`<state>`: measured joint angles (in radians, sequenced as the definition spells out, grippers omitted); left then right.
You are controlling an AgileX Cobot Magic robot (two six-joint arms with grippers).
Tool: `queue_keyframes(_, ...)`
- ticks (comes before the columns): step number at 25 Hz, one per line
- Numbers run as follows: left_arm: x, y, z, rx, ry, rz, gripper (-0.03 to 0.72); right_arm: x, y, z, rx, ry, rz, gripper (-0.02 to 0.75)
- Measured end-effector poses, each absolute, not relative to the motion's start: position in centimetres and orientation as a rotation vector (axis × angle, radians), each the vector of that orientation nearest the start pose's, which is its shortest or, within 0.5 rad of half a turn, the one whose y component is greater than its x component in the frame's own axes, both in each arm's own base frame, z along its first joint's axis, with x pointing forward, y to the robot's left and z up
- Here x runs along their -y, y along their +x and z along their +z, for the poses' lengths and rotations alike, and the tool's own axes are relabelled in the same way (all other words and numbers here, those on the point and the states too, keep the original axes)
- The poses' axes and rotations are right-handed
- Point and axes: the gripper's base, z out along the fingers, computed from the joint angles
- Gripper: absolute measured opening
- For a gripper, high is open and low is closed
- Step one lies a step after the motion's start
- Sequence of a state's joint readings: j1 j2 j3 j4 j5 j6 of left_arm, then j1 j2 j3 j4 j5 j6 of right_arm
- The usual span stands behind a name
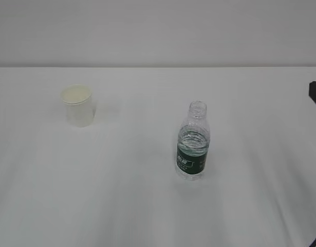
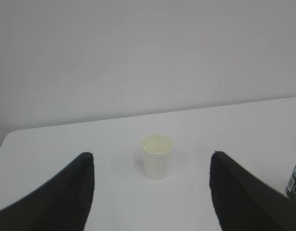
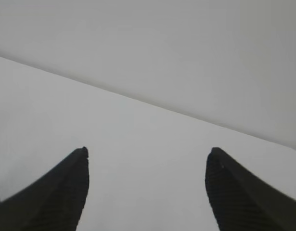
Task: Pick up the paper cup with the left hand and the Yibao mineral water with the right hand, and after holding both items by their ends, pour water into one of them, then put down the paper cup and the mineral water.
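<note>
Nothing was lifted yet. The small white tapered paper cup [image 1: 78, 105] stood well left of the clear ribbed green-labelled water bottle [image 1: 192, 141]. The black left gripper [image 2: 151, 192] and right gripper [image 3: 147, 190] both gaped empty.

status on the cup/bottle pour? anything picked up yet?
Done: nothing yet. The paper cup and the Yibao mineral water both stand upright and apart on the table, untouched; the bottle is capless and holds water.
In hand: nothing. The left hand is open, facing the cup; the right hand is open with only bare table between its fingers.
Left: both grasps, the pour, and setting both down.
</note>
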<state>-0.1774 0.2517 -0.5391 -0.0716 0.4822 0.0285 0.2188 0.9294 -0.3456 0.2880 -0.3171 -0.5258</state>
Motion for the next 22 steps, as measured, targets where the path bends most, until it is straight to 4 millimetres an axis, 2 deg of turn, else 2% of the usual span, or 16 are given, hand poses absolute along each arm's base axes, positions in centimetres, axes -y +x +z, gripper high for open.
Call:
queue_keyframes(4, 1.2, 5.1, 33.3, -1.674, 0.145, -0.188, 0.532, -3.8, 19.1, 24.5, -1.727, -0.323, -0.04, 0.571)
queue_keyframes(7, 1.2, 5.1, 33.3, -1.674, 0.145, -0.188, 0.53, -3.9, 19.2, 23.5, -1.716, -0.282, 0.007, 0.571)
queue_keyframes(13, 1.2, 5.1, 33.3, -1.674, 0.145, -0.188, 0.529, -3.6, 17.8, 21.6, -1.675, -0.205, 0.078, 0.571)
queue_keyframes(22, 1.2, 5.1, 33.3, -1.674, 0.145, -0.188, 0.529, -4.0, 15.3, 18.7, -1.744, -0.224, 0.218, 0.571)
